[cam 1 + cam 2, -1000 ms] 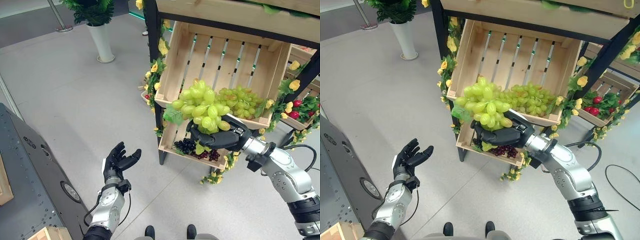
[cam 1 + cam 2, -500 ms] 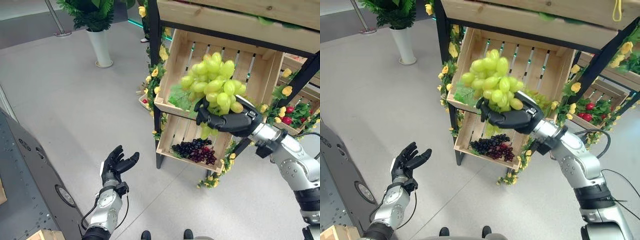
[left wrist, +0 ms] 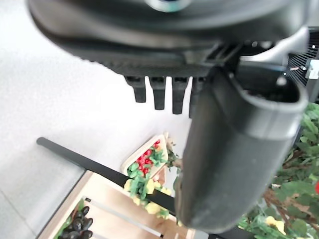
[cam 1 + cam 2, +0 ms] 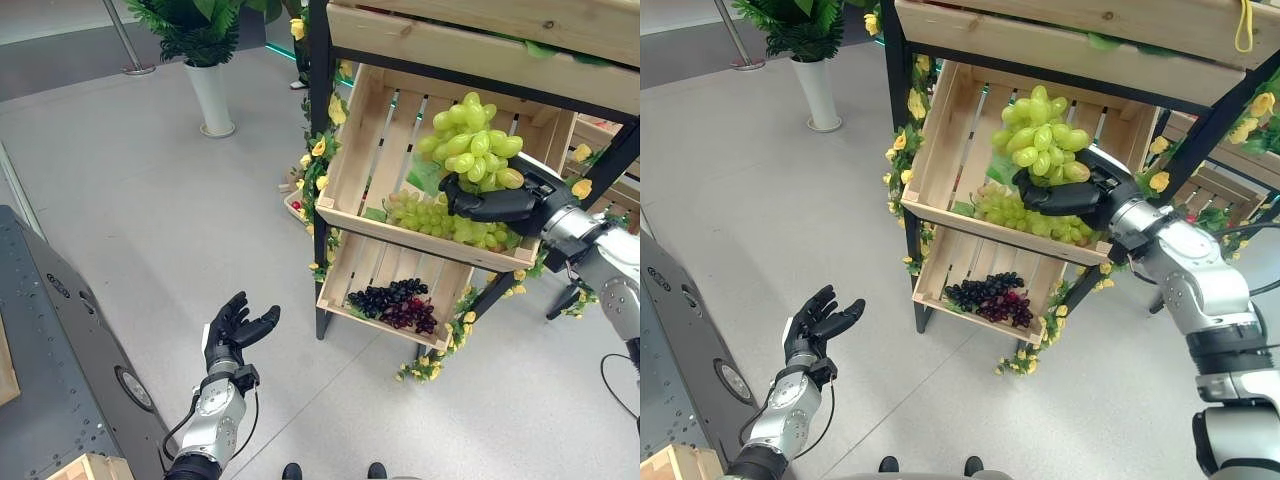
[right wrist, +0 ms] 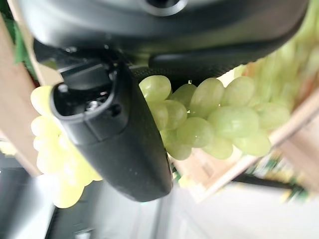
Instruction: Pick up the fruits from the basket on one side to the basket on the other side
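My right hand [image 4: 497, 203] is shut on a bunch of green grapes [image 4: 472, 144], held up in front of the upper wooden crate [image 4: 352, 150] of the stand; the same bunch [image 5: 199, 119] shows pressed under its thumb in the right wrist view. A second bunch of green grapes [image 4: 428, 215] lies in that crate, just below the held one. Dark purple and red grapes [image 4: 395, 301] lie in the lower crate [image 4: 340, 300]. My left hand [image 4: 232, 325] hangs low at the left, open, palm inward, holding nothing.
The black-framed stand is trimmed with yellow flowers [image 4: 318, 148]. A side crate with red fruit [image 3: 144, 160] sits low beside it. A white planter [image 4: 214, 95] stands on the floor at the back left. A grey metal platform [image 4: 60, 370] lies at the left edge.
My right hand has carried the held green grape bunch up and to the right. The camera has shifted. My left hand has stayed still.
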Tool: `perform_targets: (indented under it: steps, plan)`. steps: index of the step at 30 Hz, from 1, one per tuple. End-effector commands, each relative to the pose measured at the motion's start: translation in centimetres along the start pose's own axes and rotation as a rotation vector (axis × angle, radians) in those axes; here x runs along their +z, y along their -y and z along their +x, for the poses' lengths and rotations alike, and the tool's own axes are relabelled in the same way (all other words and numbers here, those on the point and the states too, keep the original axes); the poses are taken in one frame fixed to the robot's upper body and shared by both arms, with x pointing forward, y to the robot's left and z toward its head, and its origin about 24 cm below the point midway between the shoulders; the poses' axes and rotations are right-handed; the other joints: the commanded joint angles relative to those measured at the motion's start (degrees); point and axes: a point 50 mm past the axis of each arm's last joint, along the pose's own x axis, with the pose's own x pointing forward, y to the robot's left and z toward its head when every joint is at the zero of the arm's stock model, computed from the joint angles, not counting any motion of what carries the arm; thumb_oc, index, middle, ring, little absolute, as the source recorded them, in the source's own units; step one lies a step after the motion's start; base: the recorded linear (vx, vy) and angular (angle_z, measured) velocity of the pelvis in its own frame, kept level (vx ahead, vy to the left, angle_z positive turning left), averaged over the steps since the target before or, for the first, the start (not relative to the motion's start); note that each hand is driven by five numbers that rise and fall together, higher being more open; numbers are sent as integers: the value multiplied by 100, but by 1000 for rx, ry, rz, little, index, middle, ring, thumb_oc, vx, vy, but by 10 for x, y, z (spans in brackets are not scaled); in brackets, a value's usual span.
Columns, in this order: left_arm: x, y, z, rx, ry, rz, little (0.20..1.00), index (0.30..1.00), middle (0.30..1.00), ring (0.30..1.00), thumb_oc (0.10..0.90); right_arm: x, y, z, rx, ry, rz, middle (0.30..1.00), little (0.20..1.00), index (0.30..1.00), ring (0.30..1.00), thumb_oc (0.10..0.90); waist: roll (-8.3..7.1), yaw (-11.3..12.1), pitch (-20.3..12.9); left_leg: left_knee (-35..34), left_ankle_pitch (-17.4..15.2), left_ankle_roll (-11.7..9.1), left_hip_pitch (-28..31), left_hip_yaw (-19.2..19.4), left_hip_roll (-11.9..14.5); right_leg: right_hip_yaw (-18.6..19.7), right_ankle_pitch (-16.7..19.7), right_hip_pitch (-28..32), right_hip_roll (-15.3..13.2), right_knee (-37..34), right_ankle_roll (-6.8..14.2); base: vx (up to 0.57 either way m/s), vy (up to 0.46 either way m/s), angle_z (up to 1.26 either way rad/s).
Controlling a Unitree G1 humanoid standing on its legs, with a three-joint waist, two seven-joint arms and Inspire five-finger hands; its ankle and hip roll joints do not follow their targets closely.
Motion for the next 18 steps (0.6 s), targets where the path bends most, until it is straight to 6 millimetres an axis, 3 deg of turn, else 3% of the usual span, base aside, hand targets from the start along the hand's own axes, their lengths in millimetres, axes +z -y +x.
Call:
perform_targets:
  steps: [1, 6, 13, 18]
  plan:
    - [42, 14, 16, -73, 199, 73, 900, 900, 900, 900, 800, 71, 29, 4, -126, 143, -225, 300, 300, 300, 300, 400, -175, 199, -556, 10, -454, -125, 79, -282, -140, -208, 50, 167, 36, 38, -223, 0, 10, 4]
    - [42, 16, 16, -73, 198, 76, 900, 900, 900, 900, 800, 77, 46, 3, -245, 52, -430, 300, 300, 300, 300, 400, -204, 247, -545, 10, -438, -123, 68, -302, -142, -241, 58, 169, 33, 43, -223, -7, 4, 5]
    - [44, 20, 16, -82, 204, 66, 900, 900, 900, 900, 800, 109, 73, -3, -487, 6, -782, 300, 300, 300, 300, 400, -230, 331, -524, 10, -417, -116, 51, -331, -152, -252, 68, 169, 55, 37, -216, -8, 1, 2]
    - [45, 25, 14, -99, 202, 61, 900, 900, 900, 900, 800, 128, 77, -2, -664, 46, -957, 300, 300, 300, 300, 400, -208, 409, -511, 10, -418, -102, 51, -370, -161, -284, 55, 190, 49, 30, -205, 0, 0, 0]
